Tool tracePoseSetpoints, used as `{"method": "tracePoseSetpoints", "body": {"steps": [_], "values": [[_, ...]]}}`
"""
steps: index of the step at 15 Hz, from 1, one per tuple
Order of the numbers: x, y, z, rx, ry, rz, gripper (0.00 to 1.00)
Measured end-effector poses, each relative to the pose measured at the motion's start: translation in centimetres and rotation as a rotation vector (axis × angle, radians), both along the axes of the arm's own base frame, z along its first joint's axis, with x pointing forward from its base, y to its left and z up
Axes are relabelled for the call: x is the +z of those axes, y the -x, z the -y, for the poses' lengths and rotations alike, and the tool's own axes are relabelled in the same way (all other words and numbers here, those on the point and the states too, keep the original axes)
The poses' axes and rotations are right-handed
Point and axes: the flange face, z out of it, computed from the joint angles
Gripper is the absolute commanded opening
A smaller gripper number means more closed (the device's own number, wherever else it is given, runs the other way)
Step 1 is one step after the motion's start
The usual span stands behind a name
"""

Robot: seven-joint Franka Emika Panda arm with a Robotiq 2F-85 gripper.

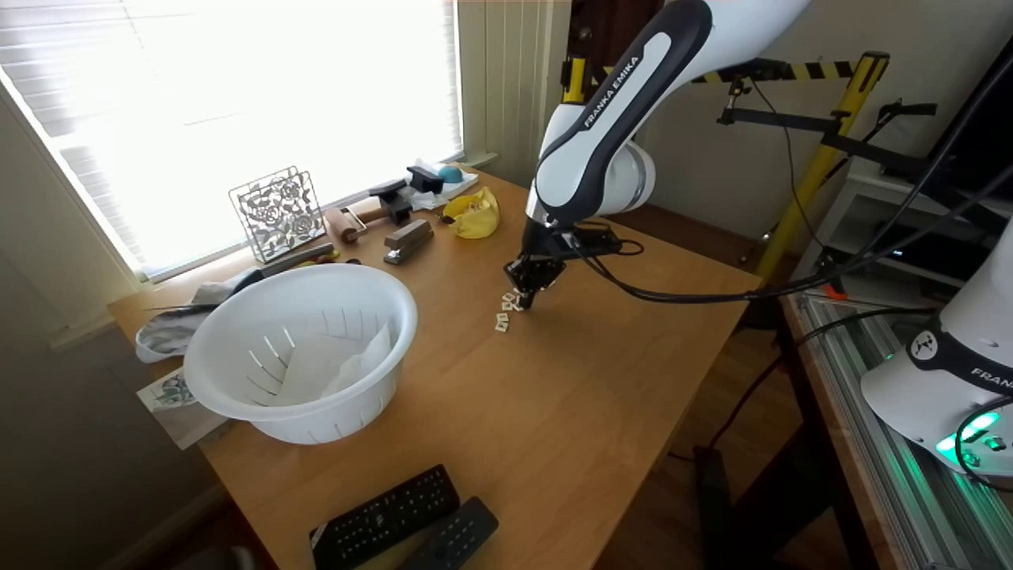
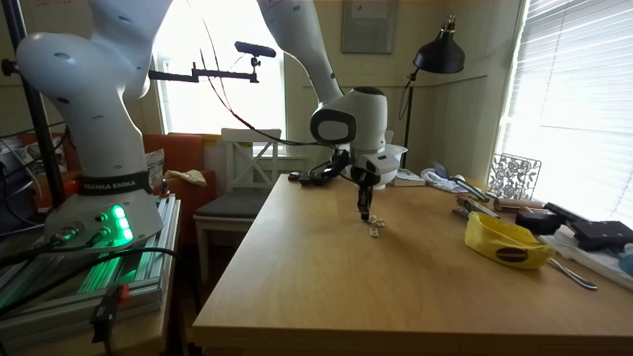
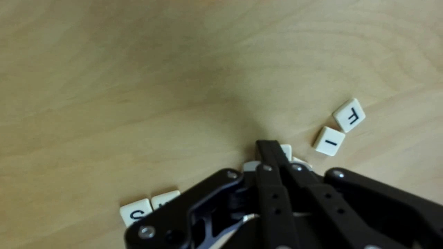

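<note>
White colander (image 1: pixel 340 419): well left of your gripper (image 3: pixel 271 143), in an exterior view.
Stapler (image 1: pixel 409 241): left of it there too.
Yellow pouch (image 1: pixel 479 226): up-left of it.
S tile (image 3: pixel 135 211): left of it in your wrist view.
Your fingers (image 3: pixel 270 183): closed together, gripping nothing visible, half-hiding a tile (image 3: pixel 287 150) beside them.
I tile (image 3: pixel 329 141), F tile (image 3: pixel 349 115): right of them.

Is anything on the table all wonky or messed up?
A little: in the wrist view, the F tile and the I tile sit crooked, turned at different angles instead of lined up, and the F looks upside down there. I can't see anything spilled or broken.
</note>
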Motion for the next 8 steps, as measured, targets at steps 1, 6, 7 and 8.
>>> {"method": "tracePoseSetpoints", "body": {"steps": [1,6,7,8], "values": [[0.0,-0.2,0.1,0.000,-0.002,0.004,0.00],[-0.1,-1.1,0.4,-0.005,-0.018,0.023,0.00],[-0.1,-1.3,0.4,-0.004,-0.025,0.027,0.00],[-0.2,-1.5,0.3,-0.002,-0.032,0.031,0.00]]}}
